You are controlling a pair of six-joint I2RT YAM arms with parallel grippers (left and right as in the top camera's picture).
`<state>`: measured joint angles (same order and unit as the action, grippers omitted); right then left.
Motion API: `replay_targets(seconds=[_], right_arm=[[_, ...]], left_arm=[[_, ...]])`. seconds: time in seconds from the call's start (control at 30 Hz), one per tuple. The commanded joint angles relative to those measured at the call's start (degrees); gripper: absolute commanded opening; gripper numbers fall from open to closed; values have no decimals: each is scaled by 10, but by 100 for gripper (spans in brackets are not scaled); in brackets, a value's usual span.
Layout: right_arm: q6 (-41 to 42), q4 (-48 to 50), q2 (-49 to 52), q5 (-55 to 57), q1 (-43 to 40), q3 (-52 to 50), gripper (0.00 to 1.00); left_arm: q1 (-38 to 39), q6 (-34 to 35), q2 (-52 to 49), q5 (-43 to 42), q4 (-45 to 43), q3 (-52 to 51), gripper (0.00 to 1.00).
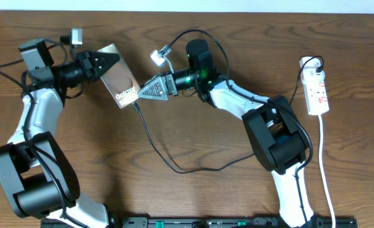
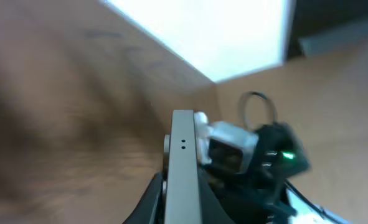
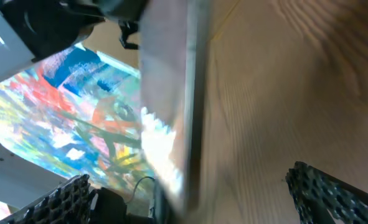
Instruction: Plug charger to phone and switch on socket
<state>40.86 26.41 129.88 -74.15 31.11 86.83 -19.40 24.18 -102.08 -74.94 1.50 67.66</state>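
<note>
While the left gripper (image 1: 108, 63) pinches the phone (image 1: 121, 84) at one end, the right gripper (image 1: 142, 92) holds its jaws spread beside the other end, where the charger (image 1: 155, 143) meets it, with the socket (image 1: 317, 92) well apart.

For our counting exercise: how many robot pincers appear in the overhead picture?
2. The left pincer is shut on the phone at its upper end; the right pincer stands open at its lower edge.

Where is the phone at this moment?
In the overhead view the phone is upper left of centre, clamped in the left gripper, with the open right gripper close beside it.
</note>
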Motion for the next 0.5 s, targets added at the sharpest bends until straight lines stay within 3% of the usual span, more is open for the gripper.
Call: replay_targets(seconds=[0.0, 0.2, 0.47], right_arm=[[-2, -1, -7, -15, -19, 10, 99], [-1, -5, -7, -15, -38, 10, 99], [-2, -23, -7, -14, -43, 10, 99]], left_arm=[[-23, -13, 13, 106, 69, 0, 7], [-43, -68, 9, 237, 182, 0, 7], [-44, -89, -27, 282, 221, 0, 7]])
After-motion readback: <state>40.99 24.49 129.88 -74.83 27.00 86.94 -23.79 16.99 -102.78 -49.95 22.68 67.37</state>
